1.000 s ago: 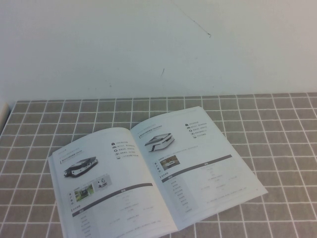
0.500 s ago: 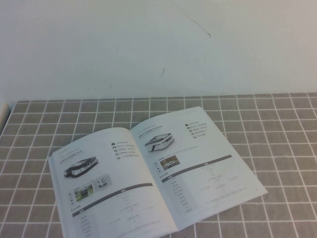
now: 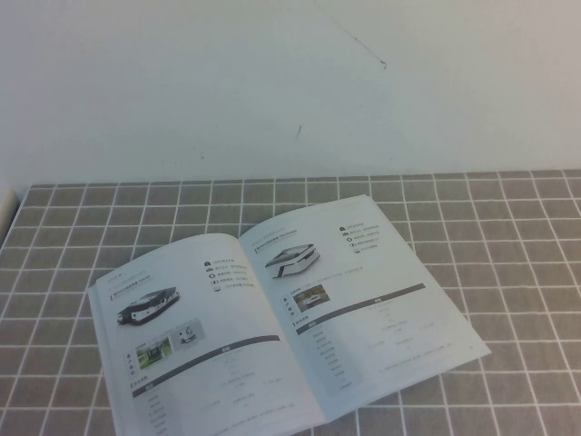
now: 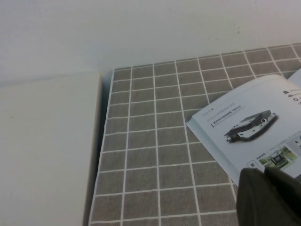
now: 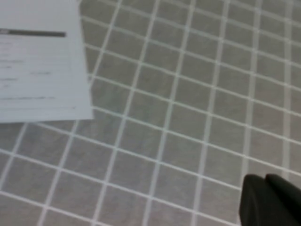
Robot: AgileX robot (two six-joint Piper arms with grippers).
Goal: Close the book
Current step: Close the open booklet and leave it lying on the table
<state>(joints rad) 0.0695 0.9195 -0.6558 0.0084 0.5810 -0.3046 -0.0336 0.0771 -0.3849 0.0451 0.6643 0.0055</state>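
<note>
Paper, thin and printed with pictures of machines, makes up the open white paper booklet point(image 3: 272, 327), which in the high view lies flat and skewed on the grey tiled table point(image 3: 508, 236), spine running away from the robot. It should be light and floppy, and a single page would bend or crease rather than carry the rest. I judge the outer edge of one half the place to lift, sweeping it over the spine. Neither arm shows in this view, and the booklet's near edge is cut off.

In the left wrist view the dark left gripper point(image 4: 265, 188) hangs just over the booklet's point(image 4: 254, 132) left page, hiding part of it. I cannot tell whether it is open or shut. A cream slab point(image 4: 47, 150) lies beside the table.

In the right wrist view the dark right gripper point(image 5: 265, 193) sits over bare tiles, well apart from the booklet's point(image 5: 42, 75) right-hand corner, and its state cannot be told either. The text is blurred.
</note>
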